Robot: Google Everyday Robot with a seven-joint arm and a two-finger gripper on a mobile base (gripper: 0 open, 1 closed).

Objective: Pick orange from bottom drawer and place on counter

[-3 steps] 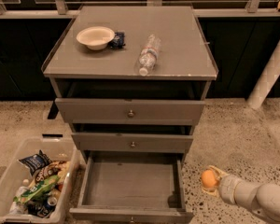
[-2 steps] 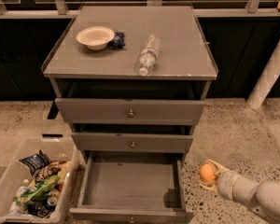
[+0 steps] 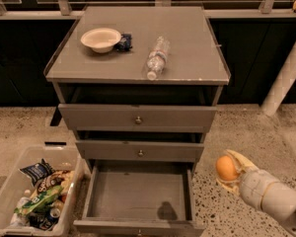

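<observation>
The orange is a small round orange fruit held in my gripper at the lower right, to the right of the cabinet and above the speckled floor. The pale fingers close around it. The bottom drawer is pulled wide open and holds nothing; a small shadow lies on its floor. The counter is the flat grey top of the cabinet, above and to the left of the gripper.
On the counter stand a white bowl, a small dark packet beside it, and a clear plastic bottle lying on its side. A clear bin of snack packets sits on the floor at lower left. A white post leans at right.
My gripper has risen with the orange in it, with little movement sideways. The drawer and counter objects have not moved.
</observation>
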